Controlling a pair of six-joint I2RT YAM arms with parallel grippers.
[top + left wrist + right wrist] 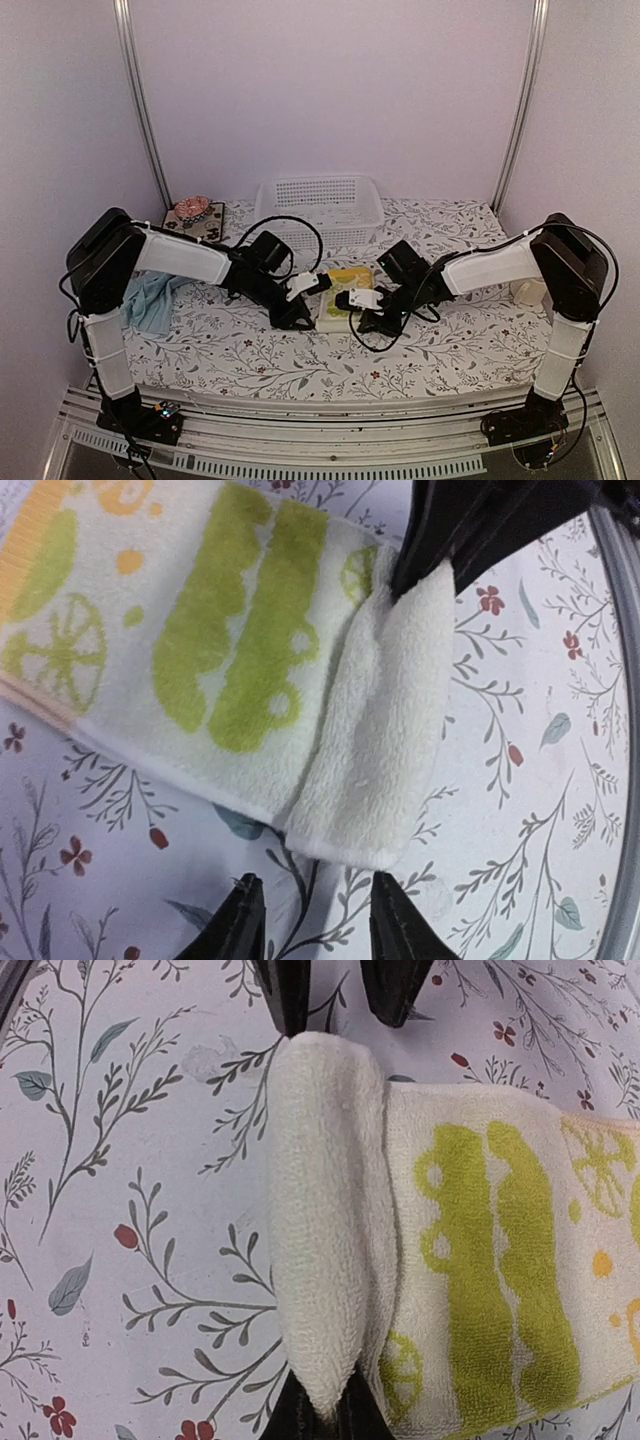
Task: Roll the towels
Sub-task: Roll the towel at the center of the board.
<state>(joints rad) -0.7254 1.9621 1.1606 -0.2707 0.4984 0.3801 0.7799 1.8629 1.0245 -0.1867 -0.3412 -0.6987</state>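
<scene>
Yellow-green towel (347,290) lies flat mid-desk (250,350) between your two arms, one end turned over on itself. Your right gripper (322,1422): fingers pinched tight on one tip of that turned end. Your left gripper (312,910): fingers parted, just off the other tip, gripping nothing. Pale blue towel (152,300) sits crumpled under your left arm.

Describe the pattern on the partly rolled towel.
The towel is white terry printed with lime-green stripes, lime slices and yellow-orange dots; the left wrist view shows it best.
</scene>
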